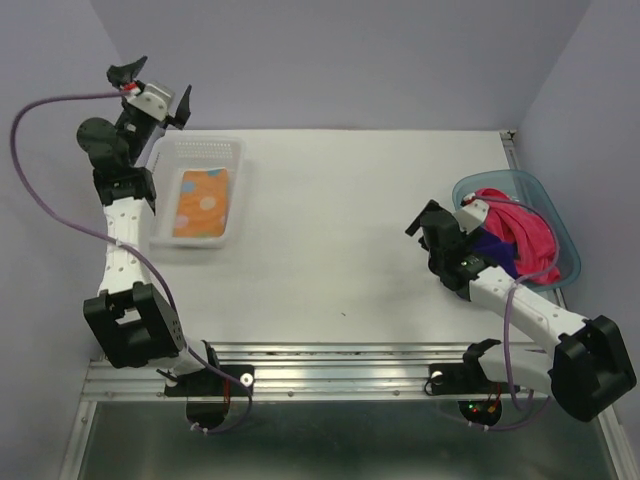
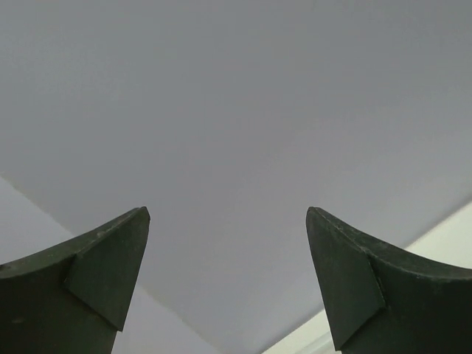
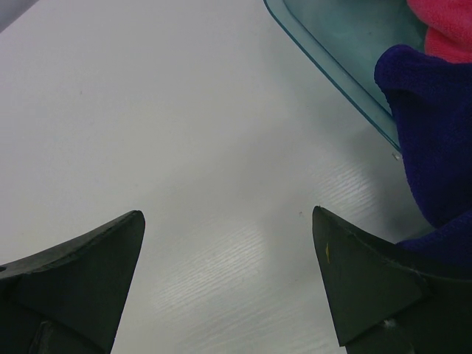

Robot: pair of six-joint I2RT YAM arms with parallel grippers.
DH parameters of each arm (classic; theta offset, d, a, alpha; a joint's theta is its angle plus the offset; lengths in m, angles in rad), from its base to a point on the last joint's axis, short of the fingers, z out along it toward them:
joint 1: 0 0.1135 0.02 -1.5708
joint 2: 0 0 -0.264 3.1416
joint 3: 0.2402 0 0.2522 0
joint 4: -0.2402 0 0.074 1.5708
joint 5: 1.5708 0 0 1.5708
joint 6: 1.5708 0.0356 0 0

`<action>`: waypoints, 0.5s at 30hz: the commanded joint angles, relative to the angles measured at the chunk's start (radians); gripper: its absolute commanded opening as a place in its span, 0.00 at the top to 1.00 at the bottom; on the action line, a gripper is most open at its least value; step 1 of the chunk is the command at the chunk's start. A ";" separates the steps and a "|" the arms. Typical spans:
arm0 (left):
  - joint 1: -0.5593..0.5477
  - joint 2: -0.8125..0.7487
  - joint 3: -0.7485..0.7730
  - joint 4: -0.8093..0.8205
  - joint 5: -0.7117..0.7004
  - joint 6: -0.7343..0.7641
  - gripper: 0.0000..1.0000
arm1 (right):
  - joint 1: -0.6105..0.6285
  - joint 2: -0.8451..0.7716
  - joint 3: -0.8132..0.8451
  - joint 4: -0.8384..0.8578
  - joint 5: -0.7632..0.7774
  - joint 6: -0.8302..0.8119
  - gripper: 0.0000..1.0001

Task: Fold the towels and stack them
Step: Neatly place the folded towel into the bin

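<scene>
The orange towel [image 1: 201, 202] with pale dots lies folded flat in the clear plastic basket [image 1: 238, 150] at the left. The pink-red towel [image 1: 527, 232] lies bunched in the teal tub [image 1: 566, 238] at the right, with the dark purple towel [image 1: 494, 247] hanging over the tub's near-left rim. In the right wrist view the purple towel [image 3: 435, 140] and pink-red towel [image 3: 445, 22] show at the right edge. My left gripper [image 1: 153, 84] is open and empty, raised toward the back wall beyond the basket. My right gripper [image 1: 424, 228] is open and empty over the table, just left of the tub.
The white table [image 1: 340, 220] lies between basket and tub. The teal tub's rim [image 3: 332, 66] crosses the upper right of the right wrist view. A metal rail [image 1: 330, 370] runs along the near edge. Purple-grey walls [image 2: 236, 110] stand behind and at the sides.
</scene>
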 commanded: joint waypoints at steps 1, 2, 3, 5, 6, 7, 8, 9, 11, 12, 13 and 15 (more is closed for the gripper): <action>-0.025 0.052 0.187 -0.196 0.194 -0.544 0.01 | -0.008 0.008 0.066 -0.073 -0.007 0.044 0.00; -0.032 0.063 0.197 -0.204 0.176 -0.630 0.01 | -0.008 0.010 0.072 -0.096 0.011 0.070 0.00; -0.043 0.070 0.194 -0.204 0.100 -0.716 0.01 | -0.008 0.018 0.076 -0.114 0.020 0.071 0.00; -0.111 0.034 0.107 -0.202 -0.099 -0.905 0.01 | -0.008 0.038 0.116 -0.225 0.063 0.084 0.00; -0.147 0.015 0.061 -0.204 -0.185 -0.918 0.01 | -0.009 0.045 0.136 -0.261 0.074 0.089 0.00; -0.254 -0.005 -0.017 -0.252 -0.287 -0.887 0.01 | -0.009 0.050 0.180 -0.298 0.105 0.094 0.00; -0.343 -0.019 -0.035 -0.294 -0.391 -0.845 0.01 | -0.009 0.053 0.201 -0.333 0.120 0.101 0.00; -0.424 -0.025 -0.044 -0.340 -0.588 -0.800 0.01 | -0.011 0.053 0.221 -0.387 0.131 0.107 0.00; -0.579 -0.013 -0.029 -0.499 -0.805 -0.775 0.01 | -0.026 0.039 0.253 -0.421 0.149 0.109 0.00; -0.614 -0.006 -0.026 -0.547 -0.873 -0.795 0.01 | -0.038 0.029 0.257 -0.442 0.151 0.109 0.00; -0.641 0.003 -0.023 -0.631 -0.928 -0.806 0.01 | -0.050 0.003 0.256 -0.449 0.145 0.110 0.00; -0.701 0.004 -0.030 -0.694 -1.081 -0.870 0.01 | -0.098 -0.030 0.230 -0.447 0.125 0.089 0.00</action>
